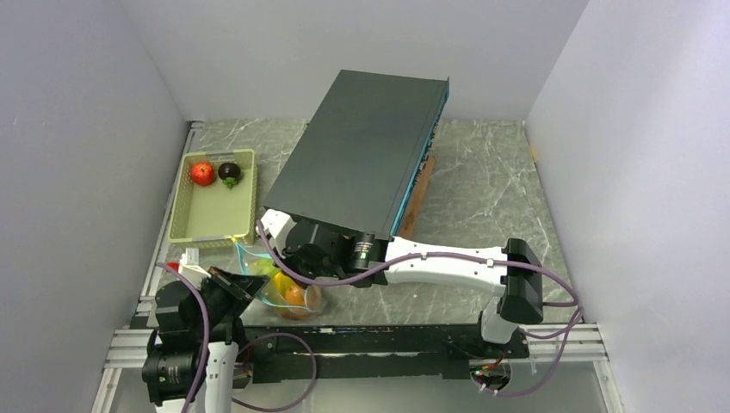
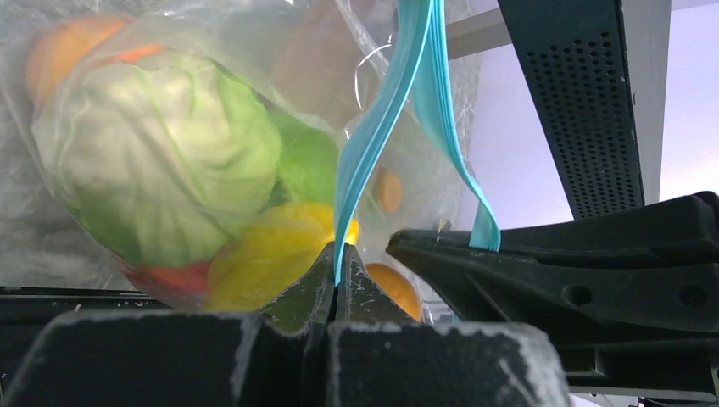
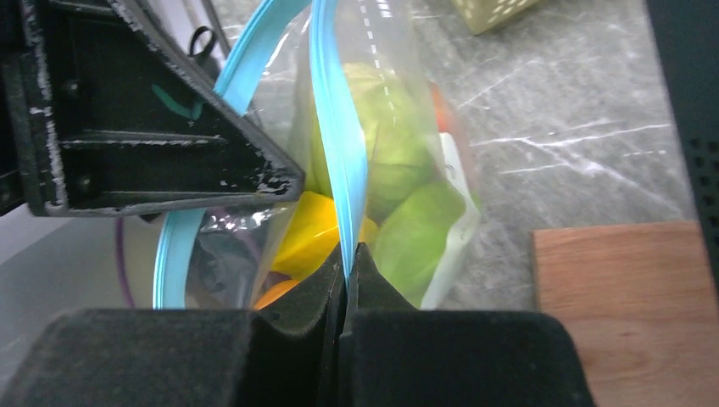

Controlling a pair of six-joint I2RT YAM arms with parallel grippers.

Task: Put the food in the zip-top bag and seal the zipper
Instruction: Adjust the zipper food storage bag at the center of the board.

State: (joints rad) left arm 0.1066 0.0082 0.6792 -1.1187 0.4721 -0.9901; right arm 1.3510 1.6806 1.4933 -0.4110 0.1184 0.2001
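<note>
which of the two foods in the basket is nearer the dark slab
The dark purple piece; the red apple beside it in the basket lies farther from the slab.

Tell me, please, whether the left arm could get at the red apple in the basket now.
Probably not: the left gripper is shut on the zipper, so its jaws are busy, though the red apple lies uncovered in the basket nearby.
</note>
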